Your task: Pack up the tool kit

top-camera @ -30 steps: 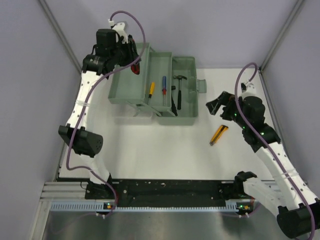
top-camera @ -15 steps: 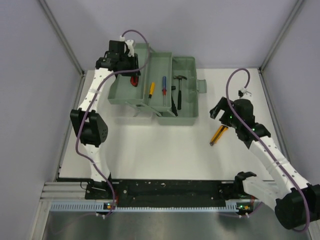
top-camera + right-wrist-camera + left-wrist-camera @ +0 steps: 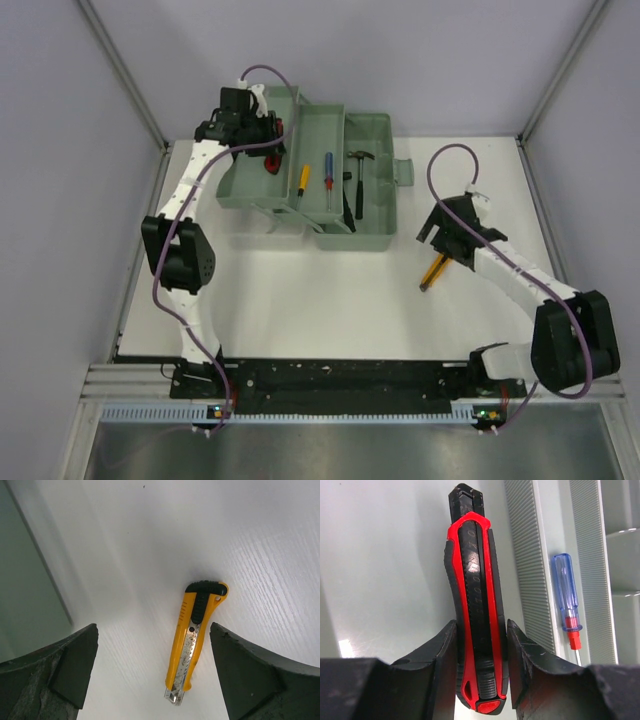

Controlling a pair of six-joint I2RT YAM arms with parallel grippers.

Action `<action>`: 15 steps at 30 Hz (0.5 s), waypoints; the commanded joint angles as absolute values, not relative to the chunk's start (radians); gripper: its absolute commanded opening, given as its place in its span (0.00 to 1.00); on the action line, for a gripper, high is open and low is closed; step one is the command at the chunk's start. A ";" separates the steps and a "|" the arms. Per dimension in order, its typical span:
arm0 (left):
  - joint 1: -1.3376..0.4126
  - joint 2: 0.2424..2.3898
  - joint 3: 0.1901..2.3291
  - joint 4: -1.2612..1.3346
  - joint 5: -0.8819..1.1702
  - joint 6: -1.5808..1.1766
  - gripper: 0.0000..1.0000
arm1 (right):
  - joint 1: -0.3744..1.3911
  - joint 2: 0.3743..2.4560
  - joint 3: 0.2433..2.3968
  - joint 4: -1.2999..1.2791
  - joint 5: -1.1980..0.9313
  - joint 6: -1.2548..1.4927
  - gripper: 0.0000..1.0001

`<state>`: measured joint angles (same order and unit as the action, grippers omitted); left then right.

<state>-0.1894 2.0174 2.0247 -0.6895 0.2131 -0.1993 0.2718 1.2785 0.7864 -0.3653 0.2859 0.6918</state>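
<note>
Toolbox [image 3: 375,215] seemingly under left tool [image 3: 481,630], tight on red cutter [image 3: 472,580]; yellow cutter [image 3: 192,640] below wide-spread right tool [image 3: 152,630].

The white counter [image 3: 300,300] carries the open toolbox [image 3: 372,238], which sits to the left of the right gripper's [image 3: 154,630] jaws. The yellow cutter [image 3: 192,640] lies flat between those spread jaws, apart from the toolbox.

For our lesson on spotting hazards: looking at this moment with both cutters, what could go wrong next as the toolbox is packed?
The left jaws hold the red cutter only near one end. Most of it juts out, so it may pivot or slip over the toolbox.
The yellow cutter lies slanted and off-centre under the open right jaws. One side may touch first and skid it away.
</note>
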 commanded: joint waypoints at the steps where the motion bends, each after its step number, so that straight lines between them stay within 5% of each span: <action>1: -0.190 1.973 1.999 -0.712 0.273 -0.290 0.35 | 0.267 1.360 0.861 -0.339 0.356 0.750 0.90; 4: -0.190 1.967 2.000 -0.716 0.269 -0.299 0.52 | 0.265 1.426 0.882 -0.345 0.373 0.755 0.89; 15: -0.179 1.869 2.013 -0.706 0.189 -0.293 0.70 | 0.267 1.542 0.900 -0.416 0.489 0.775 0.78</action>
